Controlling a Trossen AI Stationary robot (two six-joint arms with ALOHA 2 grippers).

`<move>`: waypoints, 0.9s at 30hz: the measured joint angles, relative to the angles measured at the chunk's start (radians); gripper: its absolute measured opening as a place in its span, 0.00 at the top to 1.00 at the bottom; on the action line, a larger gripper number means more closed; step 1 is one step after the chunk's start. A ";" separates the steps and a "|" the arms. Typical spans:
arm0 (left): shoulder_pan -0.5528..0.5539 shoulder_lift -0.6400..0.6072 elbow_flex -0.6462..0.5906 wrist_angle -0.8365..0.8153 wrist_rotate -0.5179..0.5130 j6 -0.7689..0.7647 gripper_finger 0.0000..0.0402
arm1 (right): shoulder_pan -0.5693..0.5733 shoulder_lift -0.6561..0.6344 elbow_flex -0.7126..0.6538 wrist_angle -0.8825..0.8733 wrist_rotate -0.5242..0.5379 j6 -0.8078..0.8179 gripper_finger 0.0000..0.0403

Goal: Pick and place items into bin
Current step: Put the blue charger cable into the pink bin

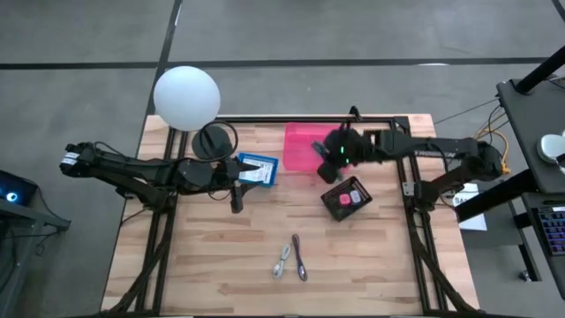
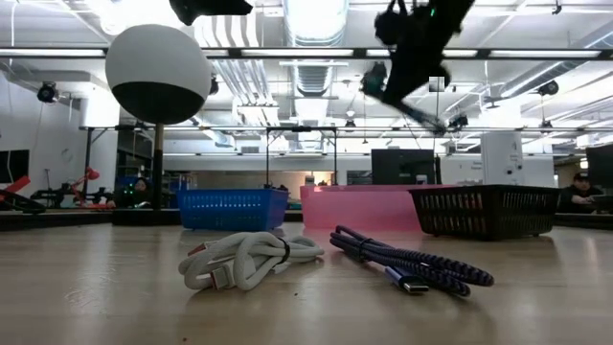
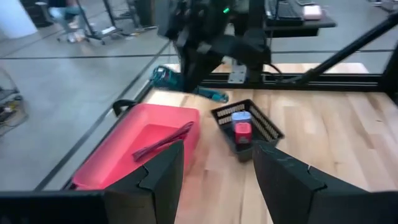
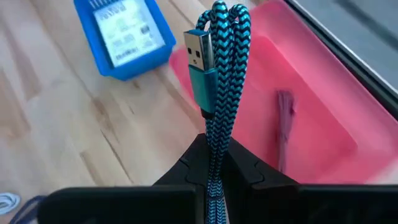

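i see the pink bin already holding one maroon cable, my right gripper pinched shut on the teal braided usb cable above it, left gripper idle, open and empty, white cable and purple cable still on the table.

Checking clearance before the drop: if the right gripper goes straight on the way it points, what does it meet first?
Probably the pink bin: the right gripper, shut on the teal cable, points at its near wall. Depth is unclear.
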 joint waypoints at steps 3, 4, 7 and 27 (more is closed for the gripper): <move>0.000 0.000 0.003 0.001 -0.014 0.000 0.56 | -0.144 -0.004 -0.070 0.147 -0.154 -0.125 0.97; 0.000 0.000 0.003 0.003 -0.015 0.000 0.56 | -0.190 -0.001 -0.090 0.182 -0.194 -0.149 0.97; 0.000 0.000 0.003 0.010 -0.027 -0.001 0.56 | -0.327 0.016 -0.125 0.236 -0.301 -0.212 0.97; 0.000 0.000 0.003 0.030 -0.085 -0.081 0.56 | -0.584 0.236 -0.039 0.242 -0.537 -0.542 0.95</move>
